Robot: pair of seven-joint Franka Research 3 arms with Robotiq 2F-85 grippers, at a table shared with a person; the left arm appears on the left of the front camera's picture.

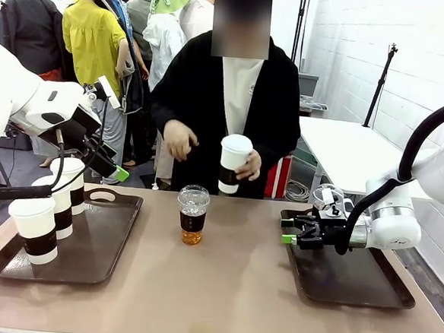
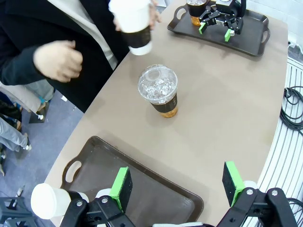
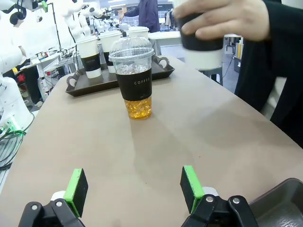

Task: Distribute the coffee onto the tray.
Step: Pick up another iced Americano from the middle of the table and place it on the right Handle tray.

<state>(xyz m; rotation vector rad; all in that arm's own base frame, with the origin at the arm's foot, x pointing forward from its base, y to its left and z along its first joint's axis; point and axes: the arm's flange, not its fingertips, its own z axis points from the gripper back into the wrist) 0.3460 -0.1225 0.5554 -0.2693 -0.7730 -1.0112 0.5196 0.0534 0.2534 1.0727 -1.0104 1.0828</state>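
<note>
A clear dome-lidded cup of iced coffee point(image 1: 193, 214) point(image 2: 158, 90) point(image 3: 135, 78) stands alone mid-table. The person holds a white paper cup with a dark sleeve point(image 1: 233, 163) point(image 2: 135, 23) point(image 3: 203, 42) above the far edge. Three more paper cups point(image 1: 47, 215) point(image 3: 90, 54) stand on the left tray point(image 1: 118, 235) point(image 2: 142, 182). My left gripper point(image 1: 111, 166) point(image 2: 177, 185) hovers open over that tray, holding nothing. My right gripper point(image 1: 290, 231) point(image 3: 134, 187) is open and empty at the left end of the right tray point(image 1: 358, 286), pointing at the iced coffee. Another domed cup point(image 1: 328, 198) point(image 2: 195, 7) stands on the right tray behind it.
The person stands at the far side, the free hand point(image 1: 179, 141) point(image 2: 57, 59) raised over the table edge. Bare tabletop point(image 1: 221, 288) lies between the two trays. Cables point(image 2: 292, 109) lie on the floor beside the table.
</note>
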